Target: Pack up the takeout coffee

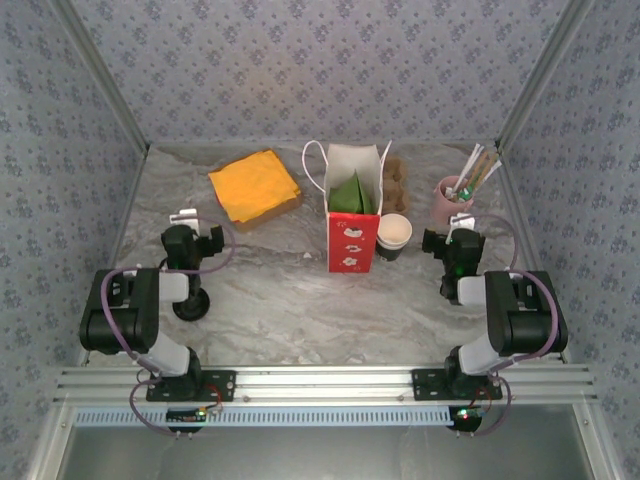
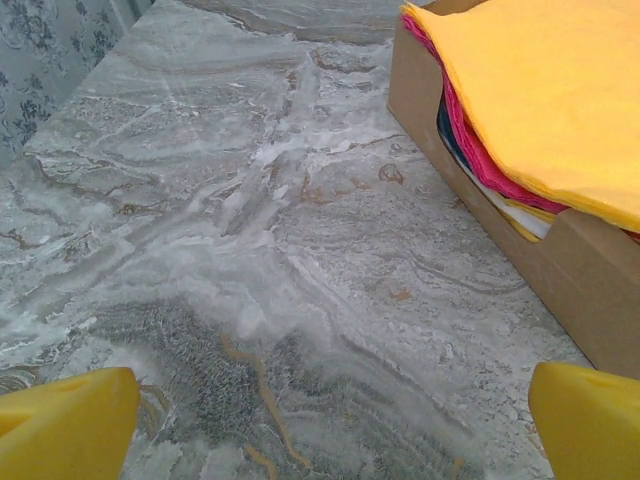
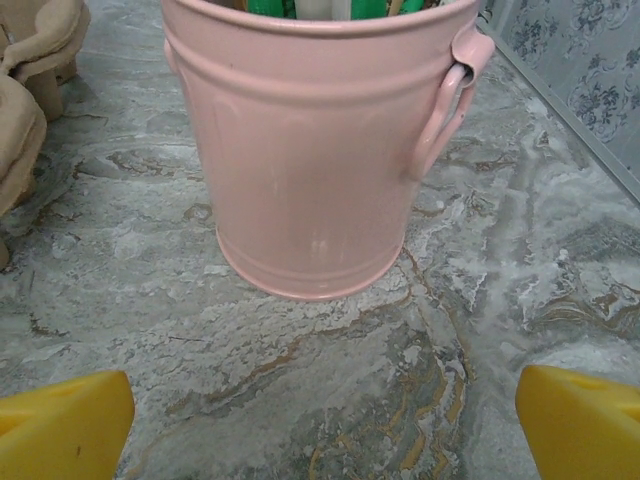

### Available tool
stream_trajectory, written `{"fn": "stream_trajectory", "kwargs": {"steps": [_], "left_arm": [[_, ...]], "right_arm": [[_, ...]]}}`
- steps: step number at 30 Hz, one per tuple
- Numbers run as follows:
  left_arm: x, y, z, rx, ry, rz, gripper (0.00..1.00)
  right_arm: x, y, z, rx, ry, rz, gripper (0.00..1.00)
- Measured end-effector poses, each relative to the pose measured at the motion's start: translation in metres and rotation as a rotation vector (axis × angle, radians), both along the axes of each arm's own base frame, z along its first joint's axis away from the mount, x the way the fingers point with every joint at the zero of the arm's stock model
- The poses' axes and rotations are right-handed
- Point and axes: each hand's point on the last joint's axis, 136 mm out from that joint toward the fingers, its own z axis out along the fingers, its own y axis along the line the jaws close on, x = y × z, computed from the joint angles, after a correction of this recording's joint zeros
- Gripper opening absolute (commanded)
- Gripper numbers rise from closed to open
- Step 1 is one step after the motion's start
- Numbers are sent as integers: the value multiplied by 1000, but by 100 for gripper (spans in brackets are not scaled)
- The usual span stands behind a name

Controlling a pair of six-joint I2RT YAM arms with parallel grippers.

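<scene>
The takeout coffee (image 1: 393, 237), a small cup with a white rim and a dark sleeve, stands on the marble table right beside the tall red-and-white paper bag (image 1: 352, 208). The bag is upright and open, with something green inside. My left gripper (image 1: 186, 218) is open, low over the left side of the table and well away from the cup; its yellow fingertips (image 2: 62, 428) frame bare marble. My right gripper (image 1: 452, 228) is open just to the right of the cup, facing the pink cup (image 3: 310, 150), with nothing between its fingertips (image 3: 585, 422).
A cardboard box topped with yellow napkins (image 1: 256, 188) sits at the back left, its side (image 2: 470, 160) close ahead of my left gripper. The pink cup of sticks and straws (image 1: 452, 200) stands at the back right. A brown pulp cup carrier (image 1: 398, 180) lies behind the bag.
</scene>
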Motion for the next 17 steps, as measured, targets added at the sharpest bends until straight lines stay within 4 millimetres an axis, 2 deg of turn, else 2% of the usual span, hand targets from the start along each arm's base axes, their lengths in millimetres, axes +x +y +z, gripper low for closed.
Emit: {"fn": "stream_trajectory", "kwargs": {"steps": [17], "left_arm": [[2,-3,4,-8,-19,-17,100]], "right_arm": [[1,1,0,-6,-1,12,100]]}}
